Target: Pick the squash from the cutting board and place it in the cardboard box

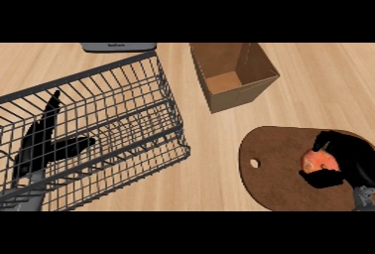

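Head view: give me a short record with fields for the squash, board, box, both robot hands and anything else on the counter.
squash: squash, orange, over the right part of the board, in the right hand
board: cutting board, brown, lower right, hole near its left edge
box: cardboard box, open-topped, up and left of the board, apart from it
right hand: right robot hand, fingers curled round the squash
left hand: left robot hand, open, seen through the basket wires
other: wire basket at left; grey object at the top edge
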Robot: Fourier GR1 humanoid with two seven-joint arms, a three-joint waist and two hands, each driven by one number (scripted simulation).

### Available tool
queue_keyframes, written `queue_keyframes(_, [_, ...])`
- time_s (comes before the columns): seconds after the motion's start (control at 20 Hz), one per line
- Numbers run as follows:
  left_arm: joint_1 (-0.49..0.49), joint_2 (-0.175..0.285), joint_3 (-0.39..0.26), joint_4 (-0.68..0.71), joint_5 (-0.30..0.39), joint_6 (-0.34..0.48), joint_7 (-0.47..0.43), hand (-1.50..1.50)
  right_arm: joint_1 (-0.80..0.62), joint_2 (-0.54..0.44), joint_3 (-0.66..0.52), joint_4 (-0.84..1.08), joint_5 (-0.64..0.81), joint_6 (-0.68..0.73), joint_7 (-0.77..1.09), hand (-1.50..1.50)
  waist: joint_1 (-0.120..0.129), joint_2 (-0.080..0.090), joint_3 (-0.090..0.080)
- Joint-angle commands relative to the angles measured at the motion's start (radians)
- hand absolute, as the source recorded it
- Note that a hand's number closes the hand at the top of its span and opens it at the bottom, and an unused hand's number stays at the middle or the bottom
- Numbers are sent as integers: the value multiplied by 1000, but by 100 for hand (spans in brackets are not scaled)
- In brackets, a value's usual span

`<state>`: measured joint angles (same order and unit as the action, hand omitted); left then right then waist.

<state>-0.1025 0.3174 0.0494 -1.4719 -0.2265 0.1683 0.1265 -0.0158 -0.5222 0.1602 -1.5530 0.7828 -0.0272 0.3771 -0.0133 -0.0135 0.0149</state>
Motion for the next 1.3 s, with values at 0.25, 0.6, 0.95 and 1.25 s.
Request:
queue_keyframes(0.25, [53, 52, 87, 84, 15, -36, -50, 0, -52, -28, -59, -321, 140, -1, 255, 150, 3, 8, -19])
queue_keyframes(0.6, [5, 42, 113, 156, 8, -56, -90, 0, -165, -14, -30, -386, 148, 15, 194, 150, 15, 17, -17])
queue_keyframes(0.95, [-15, 37, 107, 90, -20, -82, -33, 0, -412, 136, 8, -270, 83, 65, 262, 150, 42, 19, -16])
queue_keyframes(1.25, [-44, 33, 134, 82, -6, -119, 12, 0, -675, 210, -61, -55, 57, 69, 312, 150, 48, 20, -16])
